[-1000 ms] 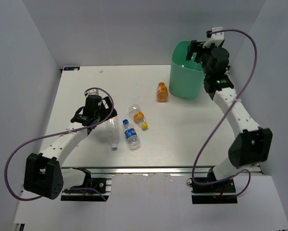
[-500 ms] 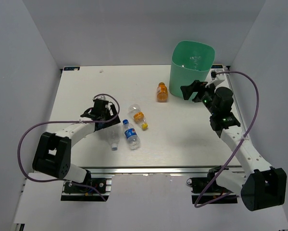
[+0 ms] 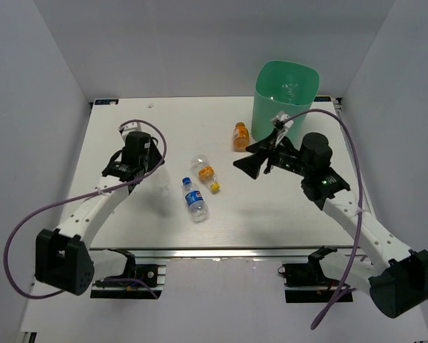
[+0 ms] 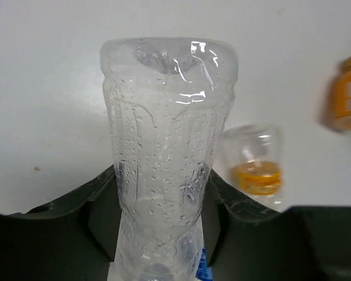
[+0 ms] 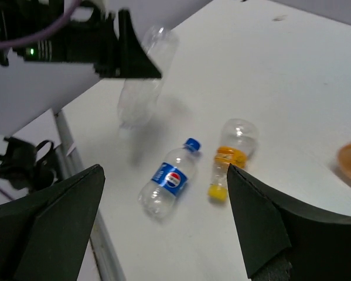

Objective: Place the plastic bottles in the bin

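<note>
My left gripper (image 4: 163, 187) is shut on a plain clear bottle (image 4: 169, 117), holding it off the table; the top view shows this gripper (image 3: 143, 168) at the left with the bottle (image 3: 161, 184) faint under it. A blue-label bottle (image 3: 194, 201) and an orange-label bottle with a yellow cap (image 3: 207, 174) lie mid-table. A short orange bottle (image 3: 241, 136) lies near the mint-green bin (image 3: 285, 107). My right gripper (image 3: 251, 163) is open and empty, hanging right of the lying bottles, which show between its fingers (image 5: 263, 222) in the right wrist view.
Something clear glints inside the bin. White walls enclose the table on the left, back and right. The aluminium rail (image 3: 221, 254) with both arm bases runs along the near edge. Purple cables loop off both arms.
My left gripper shut on the plain clear bottle and lifted it off the table. My right arm swung from over the bin down toward the middle of the table, still open.
</note>
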Controlling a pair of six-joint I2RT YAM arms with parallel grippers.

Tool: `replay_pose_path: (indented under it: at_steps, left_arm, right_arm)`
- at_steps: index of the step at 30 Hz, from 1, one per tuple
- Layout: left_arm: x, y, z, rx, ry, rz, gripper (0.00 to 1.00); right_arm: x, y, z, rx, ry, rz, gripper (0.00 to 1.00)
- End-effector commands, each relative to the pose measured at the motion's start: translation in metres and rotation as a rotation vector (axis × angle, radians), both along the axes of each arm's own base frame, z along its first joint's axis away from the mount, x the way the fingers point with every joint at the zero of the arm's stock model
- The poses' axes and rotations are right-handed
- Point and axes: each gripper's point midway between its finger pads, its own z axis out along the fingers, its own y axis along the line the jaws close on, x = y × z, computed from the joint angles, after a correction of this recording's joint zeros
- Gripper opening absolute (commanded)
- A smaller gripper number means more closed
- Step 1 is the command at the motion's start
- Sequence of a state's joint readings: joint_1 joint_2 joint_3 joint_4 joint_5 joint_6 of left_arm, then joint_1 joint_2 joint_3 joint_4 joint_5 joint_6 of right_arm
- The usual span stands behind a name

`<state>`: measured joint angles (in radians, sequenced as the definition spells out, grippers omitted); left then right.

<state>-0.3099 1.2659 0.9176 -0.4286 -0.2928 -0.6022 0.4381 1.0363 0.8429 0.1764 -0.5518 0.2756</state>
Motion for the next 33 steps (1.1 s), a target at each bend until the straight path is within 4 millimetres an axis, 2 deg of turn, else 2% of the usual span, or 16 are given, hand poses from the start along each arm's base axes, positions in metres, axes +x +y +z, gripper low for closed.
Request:
replay_pose_path:
  at_steps: [1,5,7,8,10,11,13,14,15,17,24,27,28,31,32,33]
  left_arm:
    - [0.013,-0.013,0.078,-0.09,-0.236,-0.049,0.46]
    - [0.018,-0.053,0.129,-0.236,-0.394,-0.218,0.46]
    - [0.021,-0.07,0.151,-0.287,-0.455,-0.28,0.45]
    - [0.021,-0.078,0.153,-0.295,-0.458,-0.304,0.45]
    - [0.024,-0.085,0.167,-0.313,-0.49,-0.317,0.44]
    - [0.024,-0.092,0.169,-0.324,-0.493,-0.328,0.44]
    - [0.025,-0.098,0.18,-0.347,-0.533,-0.341,0.44]
    - [0.02,-0.107,0.184,-0.379,-0.536,-0.375,0.44]
    - [0.02,-0.11,0.187,-0.391,-0.549,-0.38,0.44]
    - [0.02,-0.116,0.193,-0.419,-0.573,-0.38,0.44]
    - [0.024,-0.12,0.195,-0.483,-0.608,-0.327,0.44]
    - [0.022,-0.123,0.2,-0.502,-0.623,-0.334,0.44]
    - [0.022,-0.123,0.2,-0.502,-0.626,-0.333,0.44]
    - [0.022,-0.121,0.2,-0.489,-0.624,-0.33,0.45]
    - [0.022,-0.121,0.2,-0.482,-0.626,-0.333,0.47]
    - [0.022,-0.121,0.199,-0.477,-0.621,-0.333,0.7]
  right_arm:
    - [-0.019,0.027,0.014,-0.007,-0.044,0.152,0.89]
    - [-0.02,0.062,0.007,0.014,0.022,0.256,0.89]
    - [-0.024,0.079,0.012,0.036,0.039,0.292,0.89]
    - [-0.02,0.088,0.001,0.02,0.063,0.305,0.89]
    - [-0.013,0.1,0.001,-0.003,0.053,0.283,0.89]
    - [-0.011,0.109,-0.01,-0.026,0.07,0.28,0.89]
    - [-0.001,0.117,-0.012,-0.038,0.071,0.25,0.89]
    - [0.001,0.124,-0.022,-0.049,0.096,0.255,0.89]
    - [0.001,0.13,-0.017,-0.042,0.09,0.263,0.89]
    - [0.006,0.139,-0.025,-0.051,0.11,0.264,0.89]
    - [0.007,0.16,-0.04,-0.037,0.144,0.273,0.85]
    - [0.012,0.164,-0.041,-0.023,0.143,0.257,0.68]
    - [0.014,0.163,-0.04,-0.018,0.139,0.246,0.49]
    - [0.015,0.159,-0.032,0.019,0.104,0.221,0.25]
    - [0.013,0.157,-0.025,0.032,0.085,0.219,0.2]
    - [0.013,0.155,-0.027,0.034,0.083,0.207,0.13]
